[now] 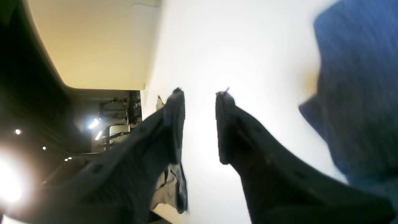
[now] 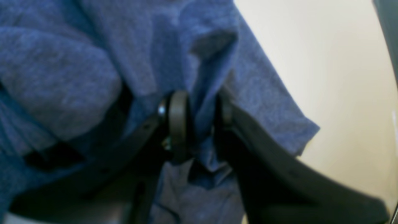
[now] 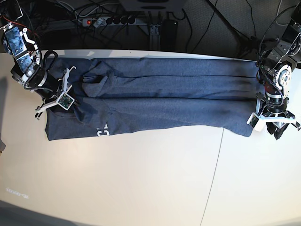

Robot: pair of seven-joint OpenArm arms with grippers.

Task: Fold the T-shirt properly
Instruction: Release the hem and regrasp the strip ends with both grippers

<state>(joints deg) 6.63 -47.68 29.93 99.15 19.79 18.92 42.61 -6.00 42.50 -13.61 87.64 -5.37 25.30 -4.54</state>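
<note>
- The T-shirt [image 3: 160, 101], heathered blue-grey, lay stretched as a long band across the far part of the white table.
- Lengthwise folds ran along it, leaving ridges from end to end.
- White capitals peeked out at its near edge toward the base view's left.
- Its left end was bunched and rumpled; the right end lay flatter.

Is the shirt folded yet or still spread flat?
Partly folded: the T-shirt lies on the table as a long band with lengthwise creases, a doubled edge showing white letters at its lower left. No crosswise fold yet.
</note>
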